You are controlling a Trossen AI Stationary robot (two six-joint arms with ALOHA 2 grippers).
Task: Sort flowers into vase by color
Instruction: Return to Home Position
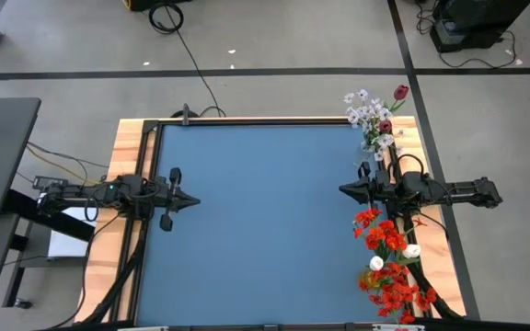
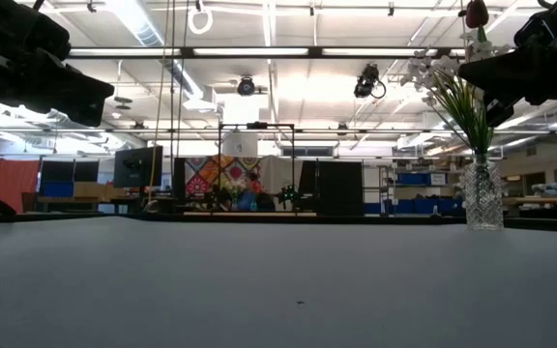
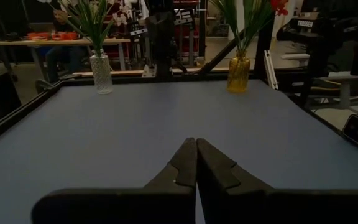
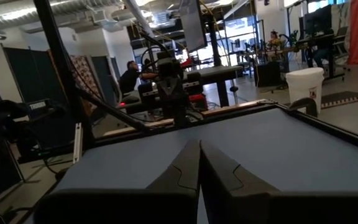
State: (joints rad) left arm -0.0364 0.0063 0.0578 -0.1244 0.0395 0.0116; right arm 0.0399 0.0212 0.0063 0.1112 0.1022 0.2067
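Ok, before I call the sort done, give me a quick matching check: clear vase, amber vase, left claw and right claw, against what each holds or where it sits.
Things:
1. clear vase
2. amber vase
3. left claw
4. right claw

States:
A. shut and empty, at the right side of the table, between the two vases
B. holds white blossoms and dark red buds
C. shut and empty, at the table's left side
D. holds mostly bright red blooms

Pairs: 1-B, 2-D, 3-C, 4-A
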